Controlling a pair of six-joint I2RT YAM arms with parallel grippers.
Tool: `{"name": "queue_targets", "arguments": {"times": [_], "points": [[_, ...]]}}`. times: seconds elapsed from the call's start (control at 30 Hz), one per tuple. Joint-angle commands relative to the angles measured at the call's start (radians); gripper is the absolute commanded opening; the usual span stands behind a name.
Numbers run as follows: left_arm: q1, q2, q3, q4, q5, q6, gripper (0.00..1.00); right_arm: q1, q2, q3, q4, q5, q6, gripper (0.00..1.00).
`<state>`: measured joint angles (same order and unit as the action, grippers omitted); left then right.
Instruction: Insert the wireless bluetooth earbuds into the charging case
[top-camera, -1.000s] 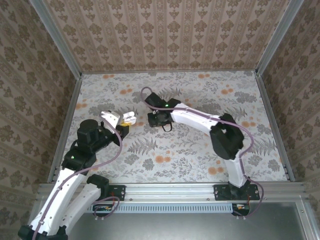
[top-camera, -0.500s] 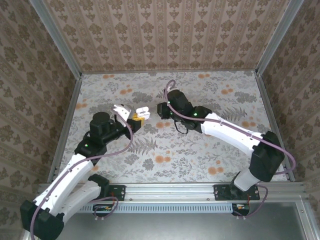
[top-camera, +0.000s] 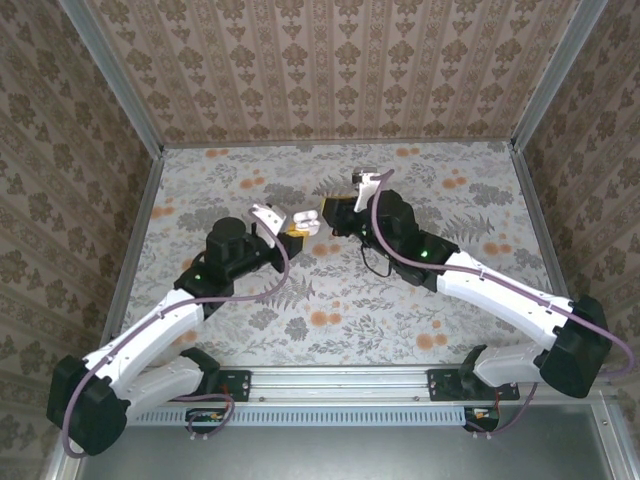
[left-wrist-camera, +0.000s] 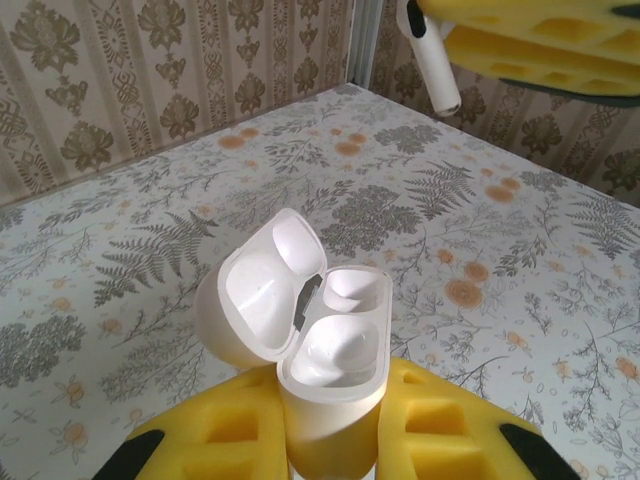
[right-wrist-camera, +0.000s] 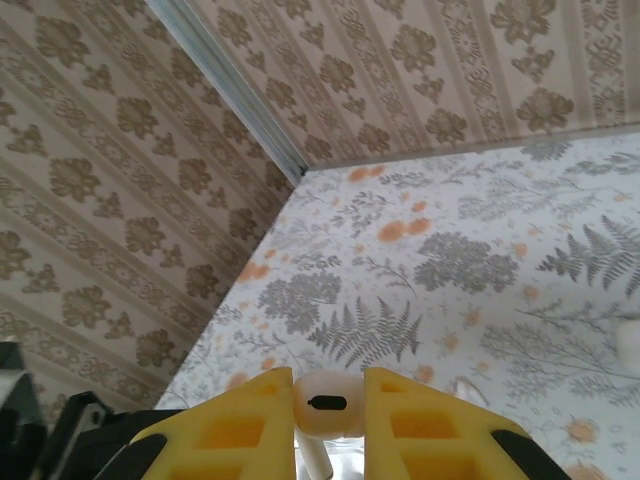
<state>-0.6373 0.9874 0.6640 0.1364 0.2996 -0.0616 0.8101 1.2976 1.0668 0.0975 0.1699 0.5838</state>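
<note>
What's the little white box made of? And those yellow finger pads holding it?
The charging case looks like glossy hard plastic; its open lid gleams. The yellow pads look matte and soft, maybe foam or rubber, with moulded square pockets.

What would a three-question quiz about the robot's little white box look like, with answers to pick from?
1. Where is the charging case?
A) lying flat by itself
B) in the left gripper
C) tucked in a far corner

2. What colour are the gripper pads beside it?
A) yellow
B) blue
C) red

3. How is the lid?
A) shut
B) gone
C) flipped open

Answers:
1 B: the left wrist view shows the case clamped between that gripper's pads.
2 A: both pads next to the case are yellow.
3 C: the lid leans back and the hollows inside show.
</note>
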Motion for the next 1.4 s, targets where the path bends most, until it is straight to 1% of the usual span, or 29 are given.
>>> {"name": "queue_targets", "arguments": {"times": [0.0,0.37,1.0,1.37], "points": [[-0.023,0.01,0.055,0.081,-0.027,-0.024,0.0,0.016,-0.009,-0.03,0.12,0.014,0.001,0.18],[-0.045,-0.031,0.024,0.14,-0.049,-0.06,0.0,0.042,0.037,-0.034,0.214,-0.027,-0.011,0.18],[-0.048,-0.044,0.017,0.19,-0.083,-0.073,0.0,0.08,0.054,-0.047,0.247,-0.018,-0.008,0.17],[-0.048,-0.044,0.013,0.205,-0.1,-0.078,0.0,0.085,0.069,-0.041,0.27,-0.041,0.01,0.17]]}}
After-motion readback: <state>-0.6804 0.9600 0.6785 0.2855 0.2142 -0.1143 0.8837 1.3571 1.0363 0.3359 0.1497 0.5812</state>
